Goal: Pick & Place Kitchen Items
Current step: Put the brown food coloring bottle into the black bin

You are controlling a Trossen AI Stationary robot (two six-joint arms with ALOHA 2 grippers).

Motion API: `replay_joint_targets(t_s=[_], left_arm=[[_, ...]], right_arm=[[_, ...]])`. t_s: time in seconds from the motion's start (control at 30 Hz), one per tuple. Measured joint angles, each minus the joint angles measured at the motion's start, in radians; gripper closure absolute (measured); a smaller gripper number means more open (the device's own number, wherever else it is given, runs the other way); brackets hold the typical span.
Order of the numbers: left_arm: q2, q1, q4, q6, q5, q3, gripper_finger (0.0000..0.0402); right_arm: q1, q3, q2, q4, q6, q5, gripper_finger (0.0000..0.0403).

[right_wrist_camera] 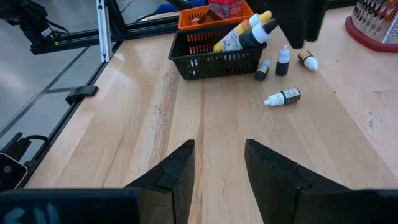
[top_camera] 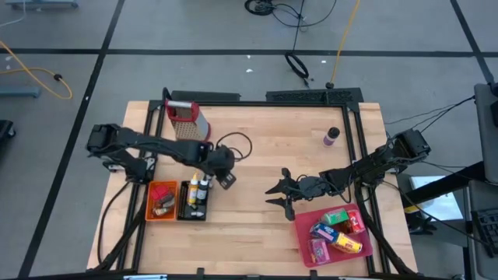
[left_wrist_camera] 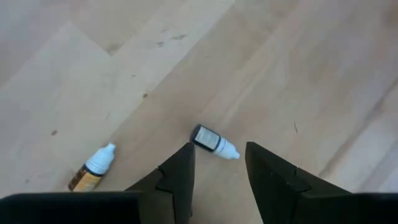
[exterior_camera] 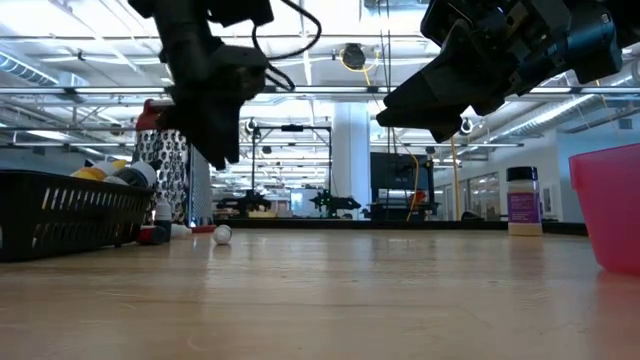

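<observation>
My left gripper (top_camera: pixel 226 179) (left_wrist_camera: pixel 219 150) is open and hangs above the table just right of the black basket (top_camera: pixel 196 202). Beneath its fingertips a little dark bottle with a white cap (left_wrist_camera: pixel 213 141) lies on its side; a brown one (left_wrist_camera: pixel 91 170) lies farther off. Larger yellow and dark bottles (right_wrist_camera: pixel 241 34) rest in the black basket (right_wrist_camera: pixel 214 53). An orange basket (top_camera: pixel 161 201) stands beside it. My right gripper (top_camera: pixel 278 192) (right_wrist_camera: pixel 219 155) is open above bare wood near mid-table, left of the pink tray (top_camera: pixel 305 233) holding coloured cartons (top_camera: pixel 341 229).
The red-topped grater (top_camera: pixel 185 118) stands at the far left. A purple-labelled bottle (top_camera: pixel 331 137) (exterior_camera: pixel 522 200) stands at the far right. Several little bottles (right_wrist_camera: pixel 283 96) lie scattered on the wood beside the black basket. Open wood lies between the two grippers.
</observation>
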Motion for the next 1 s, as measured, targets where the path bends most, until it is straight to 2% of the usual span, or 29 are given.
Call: replay_joint_targets(t_s=[0.27, 0.47, 0.77, 1.0], left_arm=[[0.087, 0.025, 0.035, -0.004, 0.105, 0.001, 0.0250], [0.134, 0.025, 0.032, -0.008, 0.105, 0.001, 0.0232], [0.139, 0.025, 0.030, -0.038, 0.102, 0.001, 0.0199], [0.159, 0.025, 0.038, -0.078, 0.080, 0.000, 0.0198]], right_arm=[[0.000, 0.000, 0.000, 0.000, 0.000, 0.000, 0.0271], [0.000, 0.000, 0.000, 0.000, 0.000, 0.000, 0.0271], [0.000, 0.000, 0.000, 0.000, 0.000, 0.000, 0.0271], [0.000, 0.000, 0.000, 0.000, 0.000, -0.001, 0.0271]])
